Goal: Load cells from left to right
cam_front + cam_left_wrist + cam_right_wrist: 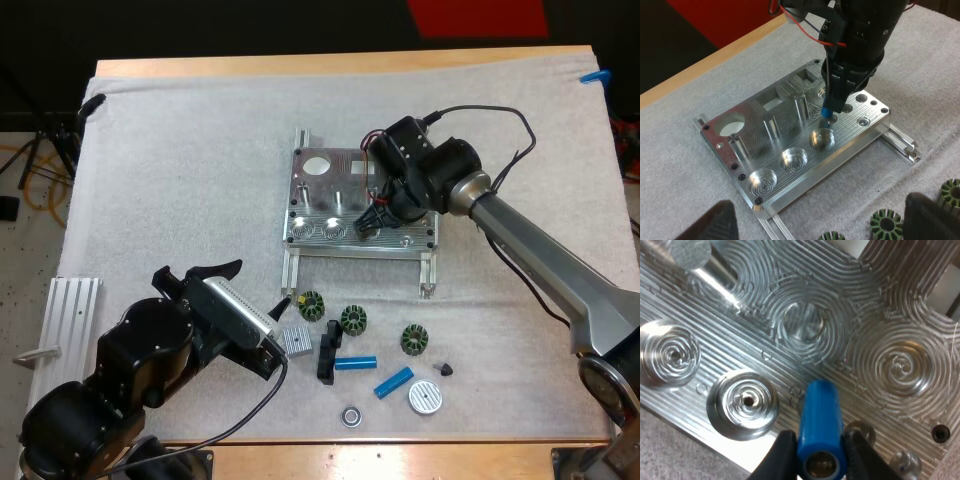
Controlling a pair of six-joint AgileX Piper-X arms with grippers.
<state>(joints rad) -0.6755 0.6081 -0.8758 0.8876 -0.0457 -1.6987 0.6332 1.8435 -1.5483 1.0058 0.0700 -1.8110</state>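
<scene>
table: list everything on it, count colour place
metal fixture: 1, silver, mid mat
blue cylinders: 3, two lying at the mat's front, one held over the fixture
toothed rings: 3, green and black, before the fixture
finned block: 1, silver, by leftmost ring
black part: 1, beside the cylinders
disc: 1, silver, mat's front
cone: 1, dark, by the disc
small ring: 1, dark, front edge
grooved rail: 1, silver, mat's left edge
left end effector: open, front left
right end effector: shut on a blue cylinder
</scene>
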